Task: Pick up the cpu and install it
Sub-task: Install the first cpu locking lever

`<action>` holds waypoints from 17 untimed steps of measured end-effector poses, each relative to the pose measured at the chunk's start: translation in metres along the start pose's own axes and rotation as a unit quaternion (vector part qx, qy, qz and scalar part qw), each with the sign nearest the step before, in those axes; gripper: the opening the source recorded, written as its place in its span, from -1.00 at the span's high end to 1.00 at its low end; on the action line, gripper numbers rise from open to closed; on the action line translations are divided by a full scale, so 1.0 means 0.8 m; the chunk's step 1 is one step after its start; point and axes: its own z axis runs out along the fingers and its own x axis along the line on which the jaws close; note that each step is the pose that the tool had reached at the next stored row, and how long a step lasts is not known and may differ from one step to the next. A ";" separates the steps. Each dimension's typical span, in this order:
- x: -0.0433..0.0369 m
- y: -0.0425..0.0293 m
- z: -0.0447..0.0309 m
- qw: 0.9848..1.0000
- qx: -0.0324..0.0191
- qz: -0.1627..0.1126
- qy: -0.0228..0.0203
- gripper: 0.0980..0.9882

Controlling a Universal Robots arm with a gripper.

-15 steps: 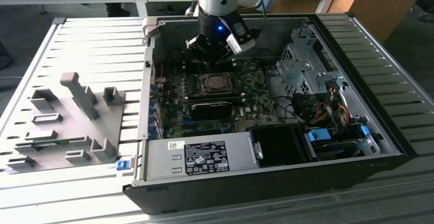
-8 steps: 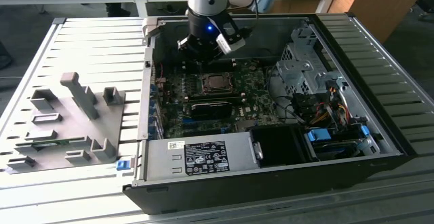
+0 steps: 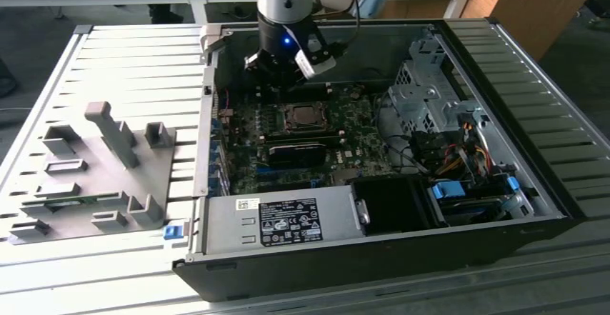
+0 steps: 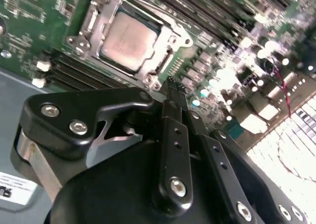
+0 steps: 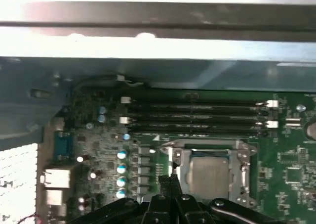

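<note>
The black two-fingered gripper [image 4: 173, 93] hangs inside the open black computer case [image 3: 515, 186], its slim fingers [image 4: 174, 135] drawn together on nothing. The small square silvery-grey cpu [image 4: 129, 40] lies flat, metal top up, seated in the metal-framed socket [image 4: 163, 61] on the green motherboard [image 5: 291, 169], apart from the fingertips and just ahead of them. Being square, it has no long axis; its edges run parallel to the socket frame.

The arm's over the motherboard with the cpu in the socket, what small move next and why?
Probably lift the gripper straight up a little. The cpu already lies flat inside the socket frame, and the closed fingertips hold nothing beside it.
</note>
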 end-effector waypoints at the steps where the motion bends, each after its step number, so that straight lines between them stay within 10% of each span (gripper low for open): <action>1: 0.008 0.0004 0.0002 1.000 -0.001 0.002 -0.001 0.98; 17: 0.022 0.0226 -0.0021 1.000 -0.001 0.005 -0.005 0.98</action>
